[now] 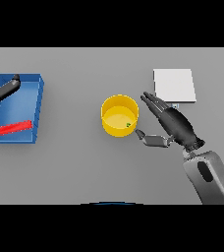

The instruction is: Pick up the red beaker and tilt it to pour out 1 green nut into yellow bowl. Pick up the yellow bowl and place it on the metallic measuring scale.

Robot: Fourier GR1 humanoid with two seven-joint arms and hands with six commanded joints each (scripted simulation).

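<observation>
Yellow bowl (119,115) sits upright mid-surface on the grey surface (84,167), one small green nut (128,124) visible inside near its right-hand inner wall. Right hand (175,124) is just right of the bowl, arm coming in from lower right; fingers (152,102) straight and close together, pointing up-left past the bowl's right rim, thumb (151,139) stretched out toward the bowl's lower right side. Fingers relaxed, nothing gripped; cannot tell if the thumb tip actually touches the bowl wall, looks just beside it. Metallic measuring scale (174,85), a pale square plate, lies behind the right hand, up and right of the bowl, apart from it. Blue tray (38,101) at far left of the surface; red beaker (10,129) lies on its side in the tray's near end. Left hand (1,89) shows at the left edge over the tray's far end, fingers extended and apart, holding nothing, well apart from the beaker.
</observation>
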